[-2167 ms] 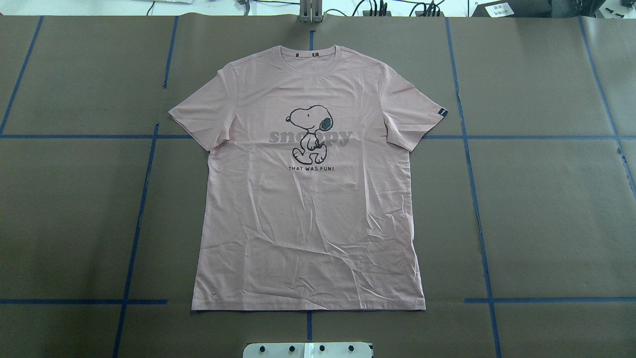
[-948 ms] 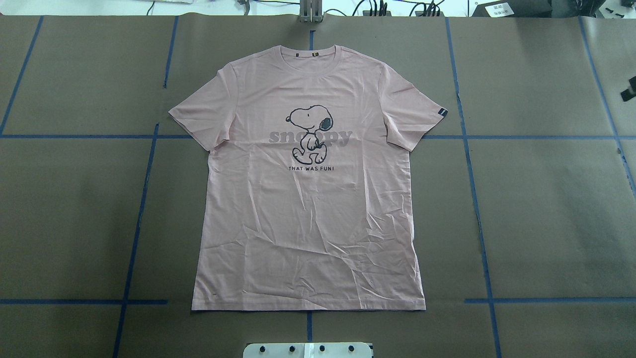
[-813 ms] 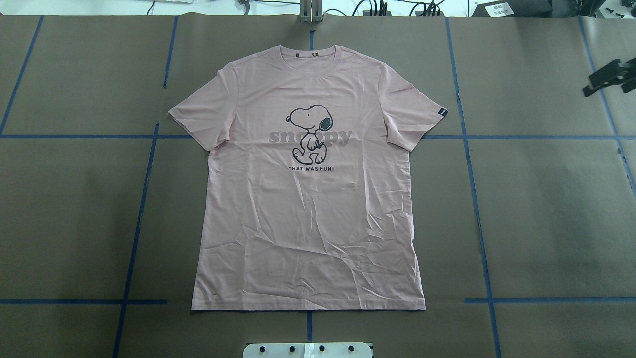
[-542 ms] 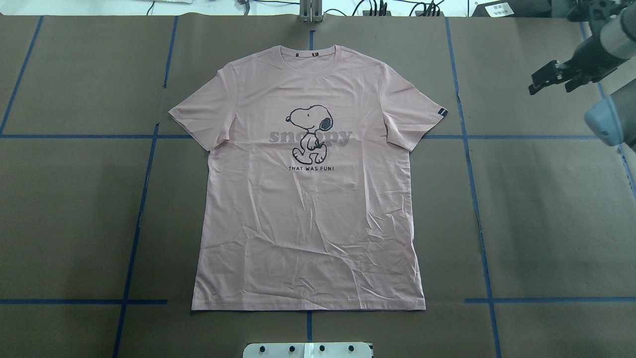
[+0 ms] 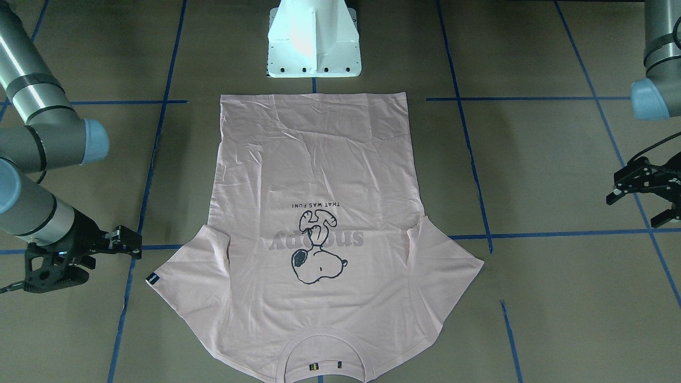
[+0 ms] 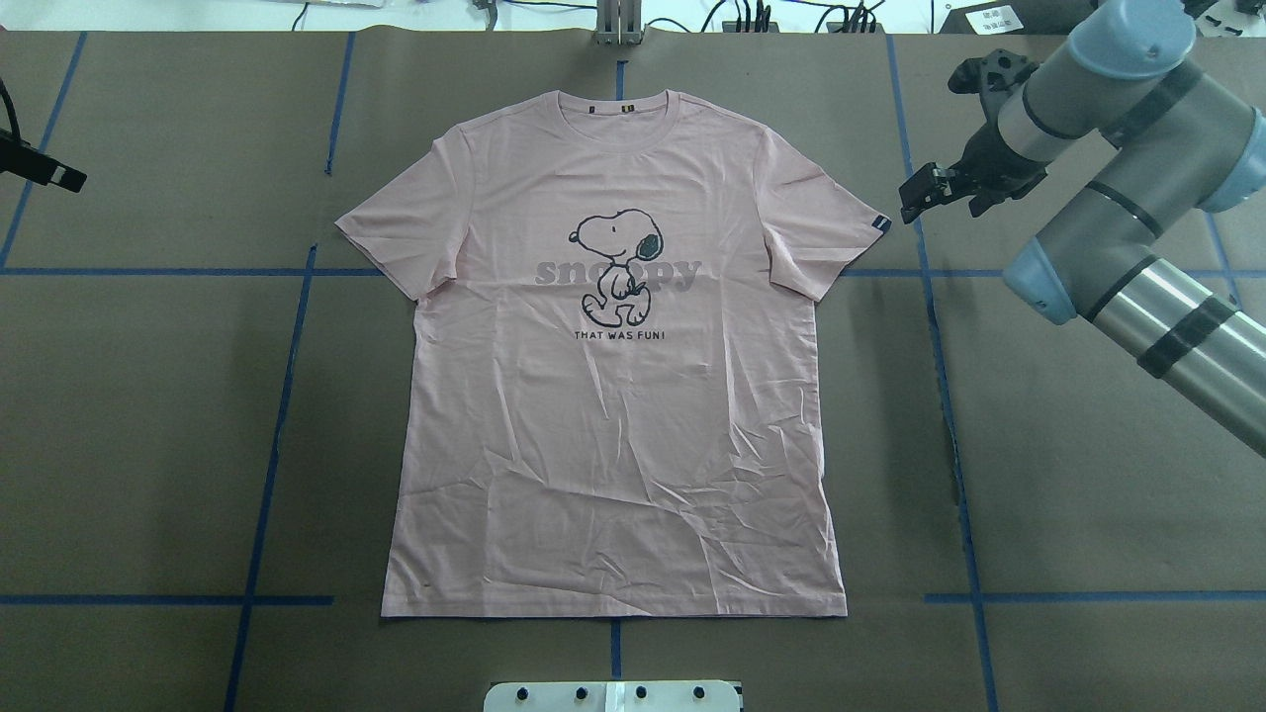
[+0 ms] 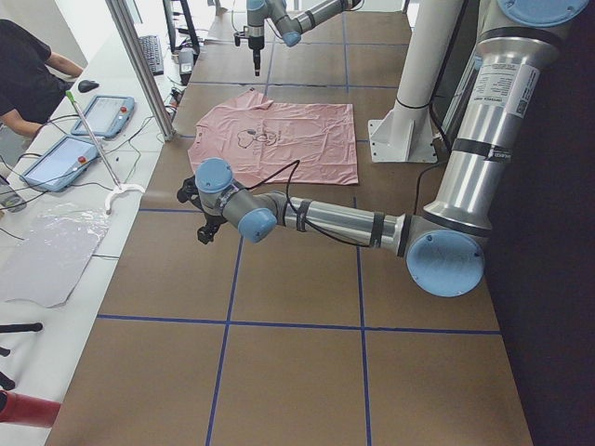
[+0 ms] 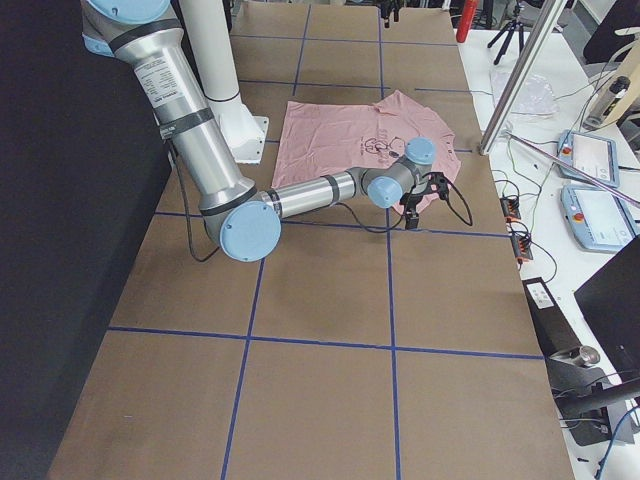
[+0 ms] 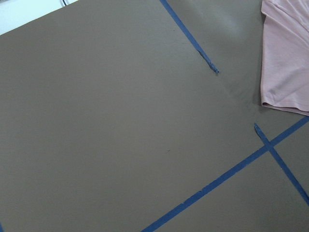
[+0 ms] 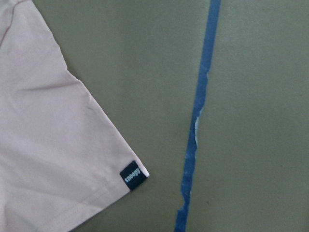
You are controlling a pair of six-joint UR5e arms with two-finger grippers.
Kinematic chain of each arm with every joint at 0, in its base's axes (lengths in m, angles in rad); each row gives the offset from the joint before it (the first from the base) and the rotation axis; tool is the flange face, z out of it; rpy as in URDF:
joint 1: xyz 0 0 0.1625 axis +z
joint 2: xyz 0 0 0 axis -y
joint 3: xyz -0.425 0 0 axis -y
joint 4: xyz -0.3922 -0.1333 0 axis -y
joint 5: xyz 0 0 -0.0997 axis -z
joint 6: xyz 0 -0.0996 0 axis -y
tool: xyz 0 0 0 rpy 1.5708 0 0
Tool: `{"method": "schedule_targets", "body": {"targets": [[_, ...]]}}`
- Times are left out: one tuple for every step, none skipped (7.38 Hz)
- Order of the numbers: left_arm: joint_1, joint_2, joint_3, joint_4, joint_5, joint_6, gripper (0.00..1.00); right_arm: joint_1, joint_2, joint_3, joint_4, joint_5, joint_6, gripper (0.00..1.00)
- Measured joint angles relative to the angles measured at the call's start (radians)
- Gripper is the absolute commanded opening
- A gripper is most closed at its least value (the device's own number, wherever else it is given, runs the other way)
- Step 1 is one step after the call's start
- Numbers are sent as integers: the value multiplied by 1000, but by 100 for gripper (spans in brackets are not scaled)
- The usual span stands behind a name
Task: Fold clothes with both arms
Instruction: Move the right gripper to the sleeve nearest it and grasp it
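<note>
**Workpiece.** The T-shirt (image 6: pixel 613 415) lies flat and unfolded on the brown table covering (image 6: pixel 1088 445). Its print faces up and both sleeves are spread. The hem is the T-shirt edge nearest the white pedestal base (image 5: pixel 314 48), and the collar (image 6: pixel 621 119) is the edge farthest from it. Creases run across the lower half of the T-shirt. A small dark label (image 6: pixel 881 223) sits at the cuff of the sleeve on the robot's right.

**Right gripper.** The right gripper (image 6: pixel 940 196) is just beside the labelled sleeve, outboard of the cuff and above a blue tape line (image 6: pixel 930 297) that runs along that side of the T-shirt. Its fingers stand apart and hold nothing. There is no contact with the T-shirt. The right wrist view shows the label, the cuff corner and the tape beside it.

**Left gripper.** The left gripper (image 5: pixel 633 211) is well apart from the T-shirt, outboard of the opposite sleeve. Its fingers are spread wide and hold nothing. The left wrist view shows only the edge of that sleeve (image 9: pixel 286 58) in one corner.
</note>
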Motion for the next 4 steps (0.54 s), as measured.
{"method": "schedule_targets", "body": {"targets": [[4,0,2,-18,3,-36,100,-22,32,-39,4,-36,28,99],[6,-1,2,-26,6,-55,100,-34,66,-84,6,-59,41,99],[7,0,1,-29,9,-62,100,-40,100,-130,7,-78,46,98],[7,1,0,-31,10,-64,100,-46,118,-157,8,-94,47,96]]}}
